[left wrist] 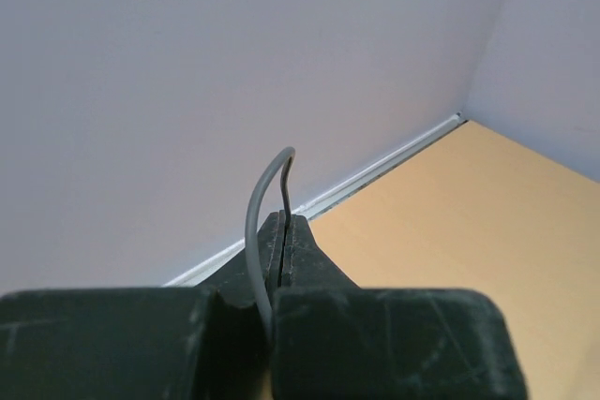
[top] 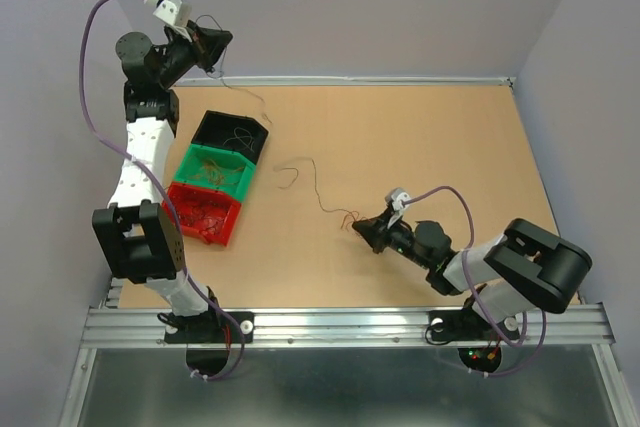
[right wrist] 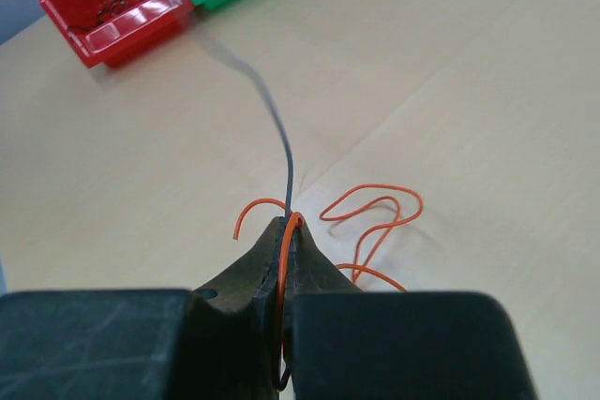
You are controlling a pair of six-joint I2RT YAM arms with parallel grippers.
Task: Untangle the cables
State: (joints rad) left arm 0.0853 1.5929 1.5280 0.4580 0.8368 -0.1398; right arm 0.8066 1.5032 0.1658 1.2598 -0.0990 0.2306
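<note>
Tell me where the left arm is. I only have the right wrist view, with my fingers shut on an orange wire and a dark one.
Observer: It is raised by the far left corner, and the left arm's fingers are shut on a thin grey wire.
Operator: Is that the dark wire I'm holding?
Observer: It looks separate. From above, your dark wire ends in a hook lying on the table, apart from the grey one.
Operator: Is there any bin beyond the green one?
Observer: Yes, a black bin sits against the green bin, farther from the arms.
</note>
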